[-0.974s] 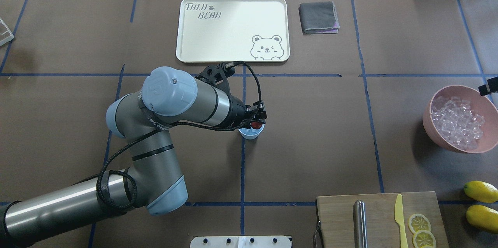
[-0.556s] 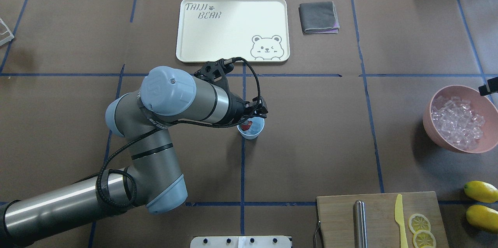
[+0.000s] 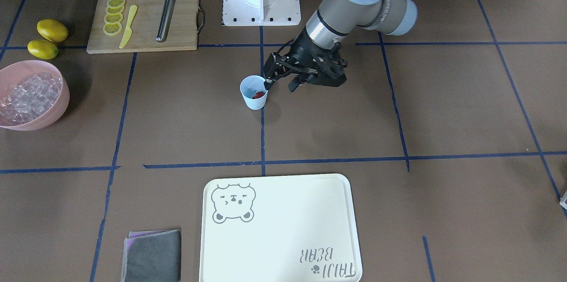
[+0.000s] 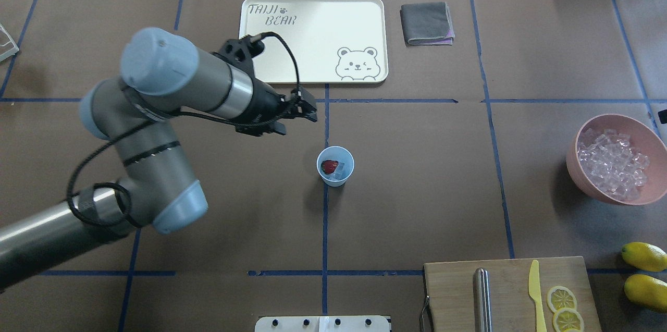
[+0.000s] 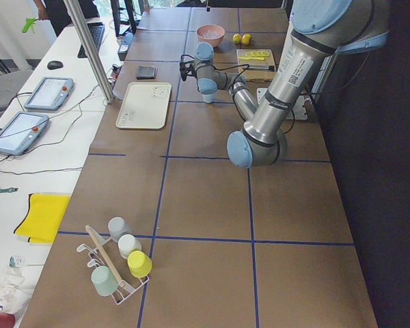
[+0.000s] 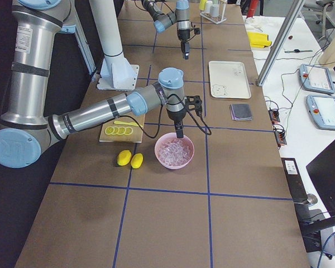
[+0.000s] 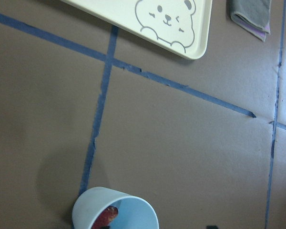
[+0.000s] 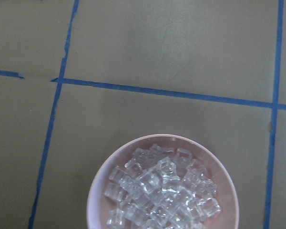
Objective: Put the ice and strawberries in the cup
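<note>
Brown counter (image 4: pixel 417 191): strawberry (image 4: pixel 329 166) and, seemingly, ice (image 4: pixel 341 168) sit in the cup (image 4: pixel 336 182). Left gripper (image 3: pixel 280 86) jaws wide, empty; right gripper (image 6: pixel 180 133) jaws unreadable. Nearly done.

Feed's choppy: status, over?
Left end effector open. Right end effector over pink ice bowl, state unclear. Dark red strawberry inside pale blue plastic cup. Nothing blocking.

Smooth plastic cup (image 4: pixel 336 181); matt brown table (image 4: pixel 417 175) (flat).
</note>
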`<control>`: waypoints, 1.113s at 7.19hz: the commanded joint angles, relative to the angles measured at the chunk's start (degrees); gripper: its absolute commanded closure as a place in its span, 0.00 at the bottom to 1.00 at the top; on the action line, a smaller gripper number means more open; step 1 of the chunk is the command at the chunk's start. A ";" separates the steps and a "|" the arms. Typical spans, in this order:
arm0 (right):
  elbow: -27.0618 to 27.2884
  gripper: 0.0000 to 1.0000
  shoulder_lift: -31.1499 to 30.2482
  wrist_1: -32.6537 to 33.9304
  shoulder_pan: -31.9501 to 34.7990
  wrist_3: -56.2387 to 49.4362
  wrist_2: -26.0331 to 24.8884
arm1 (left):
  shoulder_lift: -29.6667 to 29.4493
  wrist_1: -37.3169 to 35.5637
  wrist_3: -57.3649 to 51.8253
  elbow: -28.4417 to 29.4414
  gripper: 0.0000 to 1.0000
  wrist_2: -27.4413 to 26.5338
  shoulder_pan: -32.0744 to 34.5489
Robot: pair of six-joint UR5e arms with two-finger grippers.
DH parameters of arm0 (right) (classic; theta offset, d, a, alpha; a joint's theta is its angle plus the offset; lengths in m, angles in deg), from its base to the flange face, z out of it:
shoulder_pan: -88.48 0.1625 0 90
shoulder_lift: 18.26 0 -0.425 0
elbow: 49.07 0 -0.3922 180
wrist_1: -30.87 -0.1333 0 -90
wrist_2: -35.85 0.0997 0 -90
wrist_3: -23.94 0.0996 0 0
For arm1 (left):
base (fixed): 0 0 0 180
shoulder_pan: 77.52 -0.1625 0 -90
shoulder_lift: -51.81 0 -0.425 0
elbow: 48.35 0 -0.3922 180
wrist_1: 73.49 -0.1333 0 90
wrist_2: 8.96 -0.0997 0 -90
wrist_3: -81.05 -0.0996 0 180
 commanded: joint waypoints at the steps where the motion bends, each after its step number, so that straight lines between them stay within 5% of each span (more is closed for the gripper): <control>1: -5.47 0.01 0.42 0.20 6.36 -10.32 1.86 | 11.12 -0.23 -13.60 -5.94 0.25 9.66 10.47; 6: -11.12 0.01 1.03 3.35 10.61 -23.19 3.81 | 36.81 -1.79 -59.46 -8.87 0.25 12.25 30.17; 8: -12.34 0.01 3.13 9.66 11.75 -30.38 3.72 | 36.93 -20.23 -86.47 -9.04 0.25 12.08 42.18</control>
